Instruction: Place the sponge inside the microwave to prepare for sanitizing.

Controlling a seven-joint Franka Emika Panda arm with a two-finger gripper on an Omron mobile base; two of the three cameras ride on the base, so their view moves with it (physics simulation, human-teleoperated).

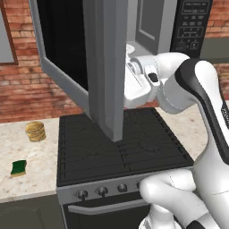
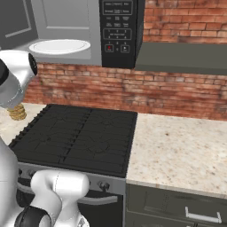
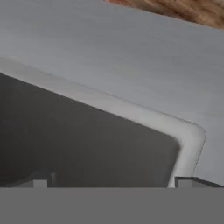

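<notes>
The sponge [image 1: 19, 167], a small dark green block with a yellow edge, lies flat on the left counter, far from my arm. The microwave [image 2: 117, 31] hangs above the stove. Its dark-windowed door [image 1: 105, 67] is swung wide open toward me, baring the grey cavity and the white plate [image 2: 60, 45]. My wrist [image 1: 147, 76] is raised beside the door's inner face, and the door's edge hides the fingers there. In the hand view my gripper [image 3: 113, 181] is open, its tips far apart with nothing between them, close to the door's grey frame and dark window.
A black stove [image 1: 120, 147] lies below the microwave, with knobs along its front. A round tan stacked-disc object [image 1: 35, 131] stands on the left counter [image 1: 40, 156] behind the sponge. A speckled counter [image 2: 177, 146] stretches to the right, under a grey hood [image 2: 181, 57] and a brick wall.
</notes>
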